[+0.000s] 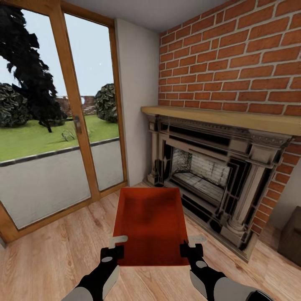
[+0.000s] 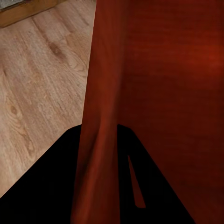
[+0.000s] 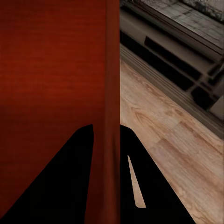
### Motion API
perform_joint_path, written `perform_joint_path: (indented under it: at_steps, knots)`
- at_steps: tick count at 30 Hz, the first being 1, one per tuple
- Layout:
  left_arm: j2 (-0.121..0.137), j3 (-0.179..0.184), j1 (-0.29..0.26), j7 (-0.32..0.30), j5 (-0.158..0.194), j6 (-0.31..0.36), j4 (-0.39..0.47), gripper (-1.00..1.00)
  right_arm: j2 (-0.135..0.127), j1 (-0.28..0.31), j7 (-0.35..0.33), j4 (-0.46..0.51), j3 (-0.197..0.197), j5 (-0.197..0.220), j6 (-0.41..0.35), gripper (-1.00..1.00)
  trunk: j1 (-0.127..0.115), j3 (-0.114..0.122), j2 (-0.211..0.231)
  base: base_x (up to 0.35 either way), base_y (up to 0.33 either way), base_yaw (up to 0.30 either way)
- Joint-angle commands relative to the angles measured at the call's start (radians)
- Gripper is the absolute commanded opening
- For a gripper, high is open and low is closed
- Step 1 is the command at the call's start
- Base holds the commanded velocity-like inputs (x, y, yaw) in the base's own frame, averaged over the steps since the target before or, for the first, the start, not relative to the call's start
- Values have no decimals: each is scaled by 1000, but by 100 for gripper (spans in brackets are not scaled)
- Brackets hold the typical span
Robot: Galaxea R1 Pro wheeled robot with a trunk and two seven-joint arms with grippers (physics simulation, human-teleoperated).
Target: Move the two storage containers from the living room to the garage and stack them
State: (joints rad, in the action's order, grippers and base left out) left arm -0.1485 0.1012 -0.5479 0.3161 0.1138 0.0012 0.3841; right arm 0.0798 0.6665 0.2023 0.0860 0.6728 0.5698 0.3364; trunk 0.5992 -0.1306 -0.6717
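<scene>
Storage container [image 1: 150, 225], orange-red, lidless, is held up off the light wood-plank floor [image 1: 54, 251] in the living room, centred in front of the robot, long axis running away from it, open side up, roughly level. Only one container in sight. Left gripper [image 1: 113, 246] is clamped on the near end of its left wall, right gripper [image 1: 191, 246] on the near end of its right wall; each has one dark finger inside the box and one outside, wall pinched between. Left wrist view confirms: thin red wall [image 2: 98, 154] runs straight between the two dark fingers [image 2: 51, 186], box interior on one side, wood planks [image 2: 42, 79] on the other. Right wrist view same story: wall [image 3: 109, 140] between the fingers [image 3: 60, 186], ribbed red bottom on one side, planks and the fireplace base [image 3: 177, 60] on the other. Both arms [image 1: 100, 280] come in low from the near edge, dark forearms with grey panels. Beyond the box to the right: red-brick fireplace [image 1: 209, 179] with carved surround and a wooden mantel shelf [image 1: 217, 118], brick wall [image 1: 234, 58] above it. To the left: tall wood-framed glass doors [image 1: 75, 125] looking out on lawn, shrubs and a dark tree. Plain pale wall strip [image 1: 136, 104] between door and brick. Dark brown furniture corner [image 1: 290, 236] at the far right edge, cannot tell what it is.
</scene>
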Motion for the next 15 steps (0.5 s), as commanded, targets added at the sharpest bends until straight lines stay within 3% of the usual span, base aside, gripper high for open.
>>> perform_joint_path:
  at_steps: [1, 15]
  knots:
    - [0, 4, -1, 6, 4, 0, 2, -100, 0, 1, 1, -5, 14, 32, 10, -100, 0, 0, -1, 0, 0, 0]
    - [0, 4, -1, 6, 4, 0, 2, -100, 0, 1, 1, -5, 14, 33, 10, -100, 0, 15, -1, 0, 0, 0]
